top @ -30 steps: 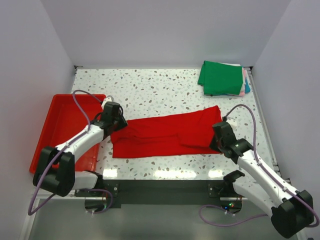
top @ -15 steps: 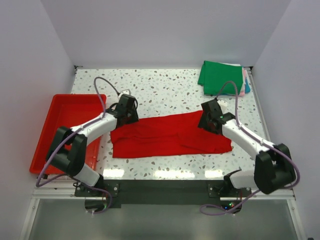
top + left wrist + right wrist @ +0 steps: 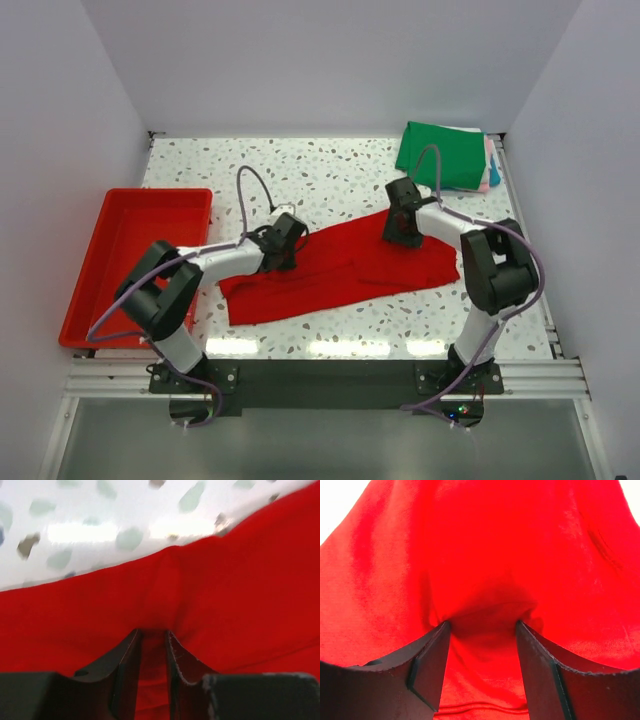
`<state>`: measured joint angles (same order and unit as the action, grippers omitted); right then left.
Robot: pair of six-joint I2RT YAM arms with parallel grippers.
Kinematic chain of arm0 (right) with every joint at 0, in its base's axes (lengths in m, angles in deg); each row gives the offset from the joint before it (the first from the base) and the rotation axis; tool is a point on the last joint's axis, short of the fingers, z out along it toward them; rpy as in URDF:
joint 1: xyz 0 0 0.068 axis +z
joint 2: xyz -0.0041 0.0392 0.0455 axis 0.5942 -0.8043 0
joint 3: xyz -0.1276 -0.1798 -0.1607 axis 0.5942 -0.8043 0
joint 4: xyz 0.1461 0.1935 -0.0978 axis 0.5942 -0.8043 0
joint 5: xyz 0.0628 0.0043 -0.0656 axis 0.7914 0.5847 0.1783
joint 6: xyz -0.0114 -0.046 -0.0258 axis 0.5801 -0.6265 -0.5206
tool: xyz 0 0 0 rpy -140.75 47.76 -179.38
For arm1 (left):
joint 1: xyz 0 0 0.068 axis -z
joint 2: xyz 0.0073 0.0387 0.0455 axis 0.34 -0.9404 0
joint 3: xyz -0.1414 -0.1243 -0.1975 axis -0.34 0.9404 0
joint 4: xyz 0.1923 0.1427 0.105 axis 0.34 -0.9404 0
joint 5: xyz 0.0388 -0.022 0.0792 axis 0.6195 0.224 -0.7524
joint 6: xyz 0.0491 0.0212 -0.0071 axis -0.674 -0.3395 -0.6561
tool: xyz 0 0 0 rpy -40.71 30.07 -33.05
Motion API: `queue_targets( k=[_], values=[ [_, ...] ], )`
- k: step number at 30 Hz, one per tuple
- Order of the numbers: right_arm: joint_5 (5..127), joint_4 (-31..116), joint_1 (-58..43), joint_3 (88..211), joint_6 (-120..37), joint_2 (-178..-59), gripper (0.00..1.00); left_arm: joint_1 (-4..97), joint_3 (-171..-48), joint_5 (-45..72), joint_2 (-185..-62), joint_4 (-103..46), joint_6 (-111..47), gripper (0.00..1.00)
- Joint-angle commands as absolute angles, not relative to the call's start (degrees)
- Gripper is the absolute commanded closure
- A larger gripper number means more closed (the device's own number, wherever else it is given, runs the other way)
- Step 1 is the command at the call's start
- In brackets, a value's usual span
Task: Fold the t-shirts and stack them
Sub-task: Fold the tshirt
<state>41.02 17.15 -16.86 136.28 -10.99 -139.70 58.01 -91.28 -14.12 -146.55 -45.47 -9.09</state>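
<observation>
Part-open fingers are pressed on the plain bright red cloth t-shirt (image 3: 350, 265) at the middle of the speckled table (image 3: 330, 170), narrowly by the left gripper (image 3: 152, 632), more widely by the right gripper (image 3: 482, 625), and the whole t-shirt is being slid and turned flat, its right end going rearward.

Seen from the right wrist, the red t-shirt (image 3: 485, 555) fills nearly the whole frame, with only slivers of bright white in the upper left and upper right corners. The right gripper (image 3: 482, 626) rises from the bottom edge. Its two dark fingers (image 3: 427, 665) stand apart, a bunched fold of cloth lying between the tips. Creases fan outward from there. A stitched hem (image 3: 485, 707) crosses low in the centre.
</observation>
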Motion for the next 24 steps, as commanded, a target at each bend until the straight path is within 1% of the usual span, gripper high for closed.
queue_targets(
  k=[1,4,6,7,8,9,10,11,13,14,15,16,17,18,19,21,22,23,24],
  values=[
    [45.0,19.5,-15.9,140.3,-14.6,-145.8,0.42,58.8,-83.7,-15.1,-139.9,-48.8,-3.0,0.70],
    [46.3,18.4,-13.3,145.9,-18.4,-150.3,0.42,61.3,-78.5,-13.8,-132.6,-50.0,2.8,0.71],
    [46.3,16.1,-10.5,152.9,-22.0,-153.0,0.41,63.7,-76.4,-14.0,-127.5,-51.4,7.9,0.71],
    [46.4,15.2,-9.6,155.7,-23.4,-156.4,0.41,65.2,-75.8,-13.9,-126.0,-52.6,9.6,0.71],
    [47.0,13.3,-8.6,161.9,-24.9,-158.0,0.41,68.3,-75.4,-13.6,-124.7,-52.9,13.0,0.70],
    [47.5,12.4,-6.7,165.4,-27.9,-160.2,0.40,69.9,-75.0,-13.6,-122.8,-53.1,14.6,0.69],
    [48.3,11.3,-5.8,169.0,-29.3,-164.3,0.40,71.5,-74.9,-13.6,-122.2,-53.0,16.0,0.68],
    [50.3,9.3,-4.9,176.6,-30.9,-166.7,0.40,73.5,-75.1,-13.3,-121.8,-52.9,18.0,0.65],
    [50.9,8.3,-2.3,183.4,-35.8,-173.1,0.38,74.4,-76.3,-12.5,-121.5,-51.6,18.2,0.62],
    [50.6,6.3,-1.5,190.3,-37.6,-175.1,0.34,74.5,-77.0,-12.7,-121.3,-51.4,17.5,0.57],
    [50.2,5.2,-0.7,193.7,-40.2,-176.9,0.31,74.5,-78.5,-13.3,-121.2,-51.4,17.0,0.54],
    [49.8,3.8,-0.5,197.0,-41.2,-178.7,0.29,74.4,-79.5,-14.3,-121.1,-51.2,16.2,0.47],
    [49.4,1.0,-0.6,202.6,-41.6,-180.6,0.25,74.1,-81.9,-16.5,-121.1,-51.4,14.0,0.45],
    [46.4,0.2,-0.8,204.4,-41.6,-180.8,0.18,73.6,-83.4,-17.7,-121.5,-52.0,13.2,0.43],
    [45.4,-0.1,-0.9,205.2,-41.6,-180.1,0.14,71.8,-85.0,-18.6,-121.8,-53.3,12.4,0.42],
    [43.5,1.8,-1.9,202.7,-39.9,-174.8,0.07,68.9,-88.0,-18.7,-123.1,-53.0,8.7,0.42],
    [43.1,2.5,-2.4,201.1,-38.5,-172.7,0.07,65.6,-88.6,-18.0,-123.7,-51.9,7.3,0.44],
    [43.0,4.0,-3.1,196.9,-37.1,-169.8,0.07,64.2,-89.3,-16.8,-124.5,-51.5,3.4,0.47],
    [42.9,5.0,-4.1,194.4,-34.0,-164.7,0.07,63.2,-91.4,-17.8,-127.2,-52.1,2.1,0.49]
  ],
)
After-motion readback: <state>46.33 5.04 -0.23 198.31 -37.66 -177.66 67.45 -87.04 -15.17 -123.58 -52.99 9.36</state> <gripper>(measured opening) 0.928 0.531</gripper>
